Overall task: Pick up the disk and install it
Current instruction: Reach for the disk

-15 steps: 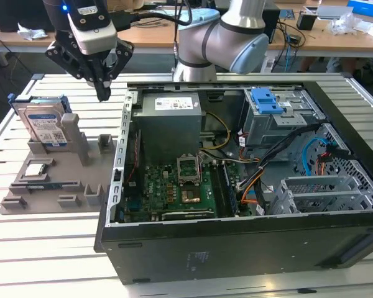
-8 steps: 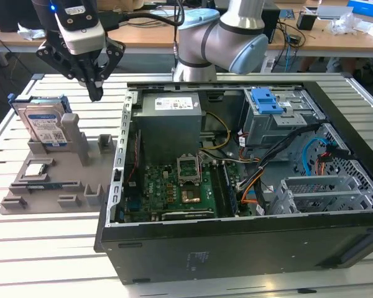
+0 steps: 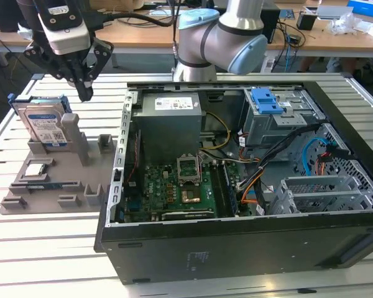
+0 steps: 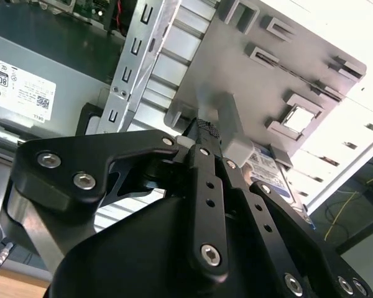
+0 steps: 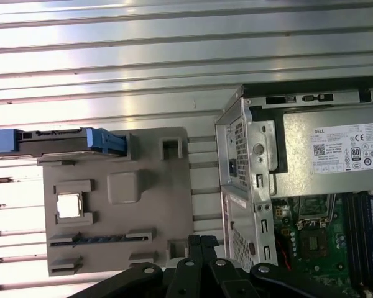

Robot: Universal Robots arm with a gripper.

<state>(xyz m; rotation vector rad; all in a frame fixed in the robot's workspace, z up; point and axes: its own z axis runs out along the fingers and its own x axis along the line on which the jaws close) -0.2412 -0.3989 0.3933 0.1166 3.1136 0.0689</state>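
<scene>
The disk [image 3: 43,124] stands on edge in a slot at the far end of the grey fixture plate [image 3: 68,180], its white-and-blue label facing forward and a blue carrier bracket around it. In the first wrist view the disk [image 5: 56,141] shows edge-on with blue bracket ends. My gripper [image 3: 85,94] hangs just above the fixture's grey post, to the exterior view's right of the disk and apart from it. Its fingers are shut together and hold nothing. In the second wrist view the gripper [image 4: 206,127] points at the post, with the disk [image 4: 270,171] beside it.
An open computer case [image 3: 236,248] lies to the exterior view's right of the fixture, with motherboard [image 3: 174,186], power supply [image 3: 171,121] and a blue-latched drive bay [image 3: 266,100]. A small square chip [image 3: 37,167] sits on the fixture. Everything rests on a slatted metal table [image 3: 50,248].
</scene>
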